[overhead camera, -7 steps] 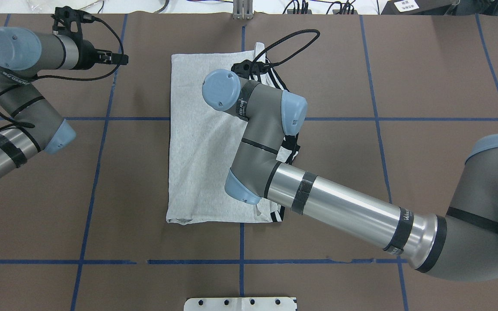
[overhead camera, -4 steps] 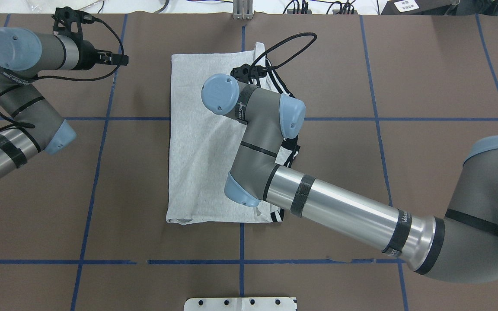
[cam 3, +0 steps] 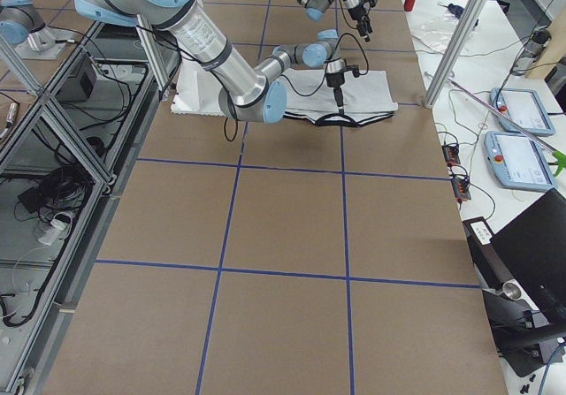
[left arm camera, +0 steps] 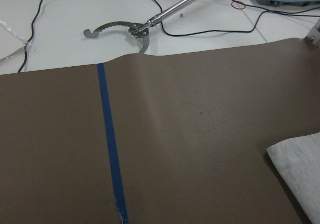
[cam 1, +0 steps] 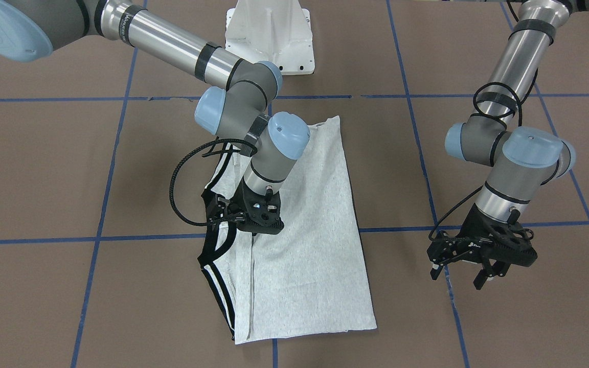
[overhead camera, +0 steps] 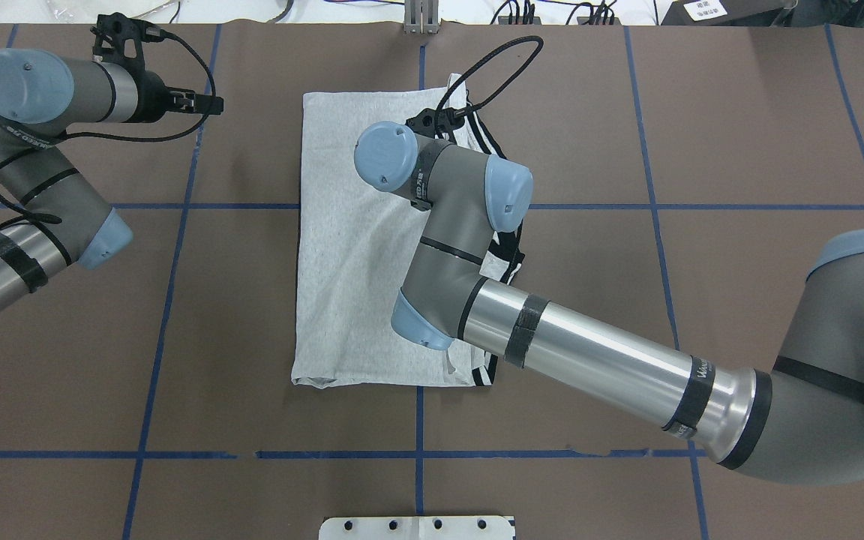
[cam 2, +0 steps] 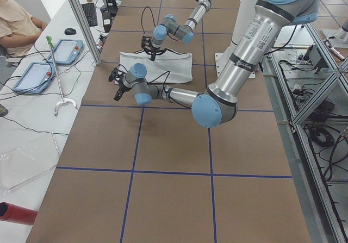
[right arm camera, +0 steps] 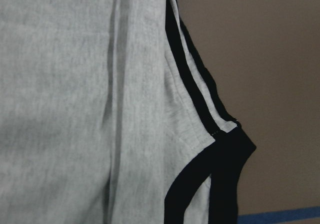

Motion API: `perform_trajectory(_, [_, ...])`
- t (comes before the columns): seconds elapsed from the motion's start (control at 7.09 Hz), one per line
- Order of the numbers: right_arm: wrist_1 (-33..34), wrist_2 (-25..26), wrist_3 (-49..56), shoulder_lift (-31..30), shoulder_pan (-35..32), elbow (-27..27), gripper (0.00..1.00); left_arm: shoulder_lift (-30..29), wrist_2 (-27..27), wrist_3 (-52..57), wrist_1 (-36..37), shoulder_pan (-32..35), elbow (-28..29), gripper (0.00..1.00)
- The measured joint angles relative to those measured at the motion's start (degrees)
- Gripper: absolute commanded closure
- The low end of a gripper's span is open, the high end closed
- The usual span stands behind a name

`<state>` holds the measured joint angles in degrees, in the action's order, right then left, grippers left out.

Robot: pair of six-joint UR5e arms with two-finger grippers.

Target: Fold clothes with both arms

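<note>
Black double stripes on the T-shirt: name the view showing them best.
Right wrist-mounted view: the black double stripes run close up and unobstructed. The front-facing view shows them smaller along the T-shirt edge. Overhead, the right arm covers part of them. The side views barely show them.

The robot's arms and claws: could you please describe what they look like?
Both the left arm and right arm are silver-grey tubes with light blue joint caps, black bands and looping black cables. The left claw and right claw are black, two-fingered.
</note>
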<state>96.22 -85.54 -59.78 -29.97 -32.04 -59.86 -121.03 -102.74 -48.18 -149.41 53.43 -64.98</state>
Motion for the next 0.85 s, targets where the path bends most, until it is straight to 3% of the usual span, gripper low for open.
perform_trajectory(0.42, [6.82, -0.05, 5.11, -0.69, -1.51, -2.97, 0.00, 0.02, 0.02, -0.06, -0.14, -0.49, 0.03, 0.00])
perform_trajectory(0.85, [9.92, 0.83, 6.48, -8.71, -1.91, -11.74, 0.00, 0.08, 0.02, -0.07, -0.42, -0.61, 0.03, 0.00])
